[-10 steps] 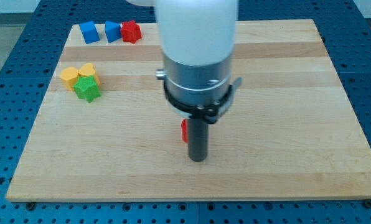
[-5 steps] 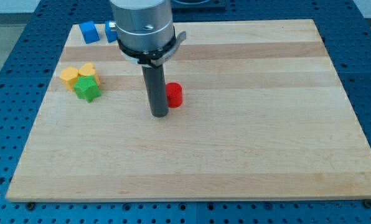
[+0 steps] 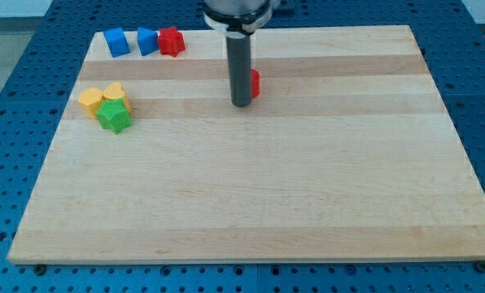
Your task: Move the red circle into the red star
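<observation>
We carry no pincer, so there is no open or closed state to report; our arm ends in a straight dark rod, and my tip (image 3: 241, 104) rests on the table (image 3: 308, 195) in the upper middle of the view. Far to the view's left of my tip, and a little lower, a tight cluster sits near the table's left edge: a yellow block (image 3: 90, 101) of unclear shape, a second yellow block (image 3: 113, 92) touching it on the right, and a green star (image 3: 113, 116) pressed against both from below. Up toward the view's top left of my tip, along the table's far edge, three blocks stand in a row: a blue block (image 3: 116, 41), then a second blue block (image 3: 147, 40) just beside it, then the red star (image 3: 171, 41) touching that second blue one. This row lies well apart from my tip. The red circle (image 3: 254, 82) sits immediately to the view's right of the rod, slightly above the tip, mostly hidden behind the rod so only its right part shows; it appears to touch the rod. The red circle and the red star are well apart, with the rod between them.
</observation>
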